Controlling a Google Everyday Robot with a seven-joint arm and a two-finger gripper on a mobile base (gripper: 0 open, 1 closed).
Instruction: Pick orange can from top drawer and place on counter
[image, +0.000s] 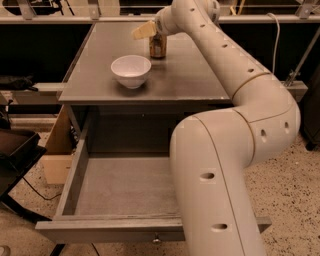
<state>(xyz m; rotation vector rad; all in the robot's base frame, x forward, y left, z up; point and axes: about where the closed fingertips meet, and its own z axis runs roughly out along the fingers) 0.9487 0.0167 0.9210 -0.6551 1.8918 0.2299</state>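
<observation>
Can (158, 46) stands upright on counter (192, 75), just under gripper (146, 31). Gripper is open and has let go. Risk, my guess: a sideways retreat clips the can and tips it toward bowl (131, 70), below-left of gripper. Drawer (70, 176) hangs open, well below.

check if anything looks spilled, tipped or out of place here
Nothing stands out. The can stands upright on the counter behind the upright bowl, with the gripper by its top. The drawer is open.
</observation>
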